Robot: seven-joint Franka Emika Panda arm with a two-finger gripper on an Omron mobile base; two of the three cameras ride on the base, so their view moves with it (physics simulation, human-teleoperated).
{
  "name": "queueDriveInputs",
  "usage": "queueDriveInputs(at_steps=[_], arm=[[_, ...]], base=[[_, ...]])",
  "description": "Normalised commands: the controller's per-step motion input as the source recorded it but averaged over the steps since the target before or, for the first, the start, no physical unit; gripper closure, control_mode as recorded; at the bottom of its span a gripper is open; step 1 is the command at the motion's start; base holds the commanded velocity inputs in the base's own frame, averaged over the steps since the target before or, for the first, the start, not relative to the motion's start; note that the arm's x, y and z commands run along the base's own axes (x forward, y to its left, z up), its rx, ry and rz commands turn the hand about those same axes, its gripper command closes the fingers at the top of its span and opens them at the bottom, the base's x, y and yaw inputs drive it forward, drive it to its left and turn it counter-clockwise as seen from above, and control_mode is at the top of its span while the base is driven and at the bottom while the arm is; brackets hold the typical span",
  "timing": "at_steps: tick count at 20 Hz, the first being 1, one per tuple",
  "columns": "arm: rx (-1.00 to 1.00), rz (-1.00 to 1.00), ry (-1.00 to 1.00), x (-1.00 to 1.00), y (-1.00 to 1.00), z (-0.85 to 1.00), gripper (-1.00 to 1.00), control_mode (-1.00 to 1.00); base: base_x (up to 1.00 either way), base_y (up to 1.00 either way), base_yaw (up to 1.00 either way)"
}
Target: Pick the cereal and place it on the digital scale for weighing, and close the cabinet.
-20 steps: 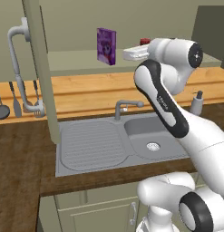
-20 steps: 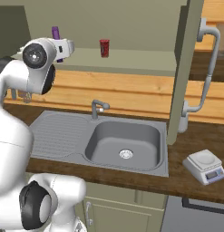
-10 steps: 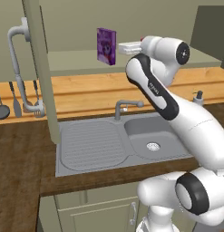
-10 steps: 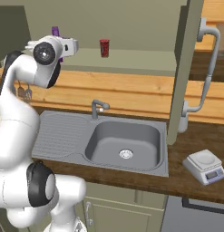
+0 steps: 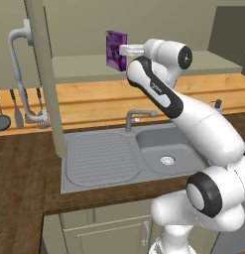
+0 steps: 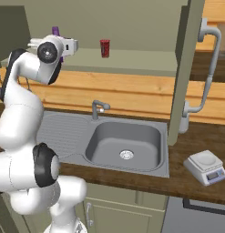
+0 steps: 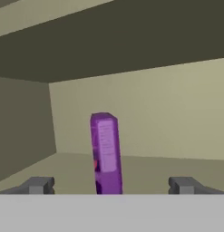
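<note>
Now the arm has swung left toward the cereal point(image 5: 115, 48); the claw point(image 7: 111, 185) stands released, grasp still pending.

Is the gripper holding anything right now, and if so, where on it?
Nothing is held. The gripper is open, its fingers spread wide, with the cereal standing upright on the cabinet shelf ahead, untouched.
</note>
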Motion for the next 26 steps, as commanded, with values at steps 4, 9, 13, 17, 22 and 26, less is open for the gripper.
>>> queueDriveInputs(at_steps=[4,9,13,17,22,26], arm=[[-0.06,0.0,0.03,0.47,0.53,0.0,-1.0,-1.0],[-0.02,0.0,0.09,0.44,0.19,0.0,-1.0,-1.0],[0.0,0.0,0.01,0.18,0.0,0.0,-1.0,-1.0],[0.0,0.0,0.0,0.19,0.02,0.0,1.0,-1.0],[0.0,0.0,0.0,0.32,0.01,0.0,1.0,-1.0],[0.0,0.0,0.0,0.23,0.0,0.0,1.0,-1.0]], base=[[0.0,0.0,0.0],[0.0,0.0,0.0],[0.0,0.0,0.0],[0.0,0.0,0.0],[0.0,0.0,0.0],[0.0,0.0,0.0]])
